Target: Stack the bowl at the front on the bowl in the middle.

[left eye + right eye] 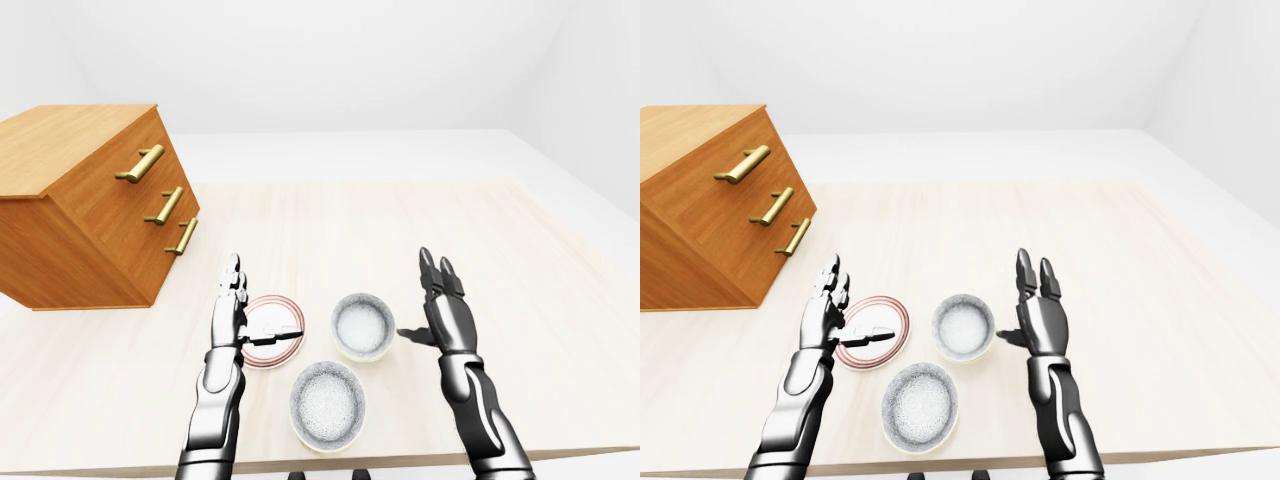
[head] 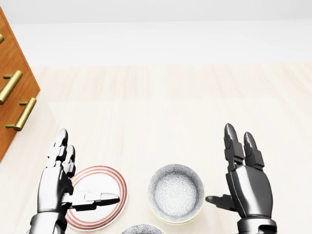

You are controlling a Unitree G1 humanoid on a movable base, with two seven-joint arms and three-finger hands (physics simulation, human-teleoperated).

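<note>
Two speckled grey bowls sit on the pale wooden table (image 1: 420, 230). One bowl (image 1: 327, 405) lies near the bottom edge of the left-eye view. The other bowl (image 1: 362, 325) stands just above and to the right of it. A white plate with a red rim (image 1: 271, 330) lies left of that bowl. My left hand (image 1: 245, 312) hovers open over the plate, thumb stretched across it. To the right of the upper bowl my right hand (image 1: 428, 305) is open with fingers straight up, thumb pointing toward the bowl. Neither hand holds anything.
A wooden chest of drawers (image 1: 85, 205) with brass handles (image 1: 140, 164) stands on the table at the left of the left-eye view. The table's lower edge runs just below the nearer bowl.
</note>
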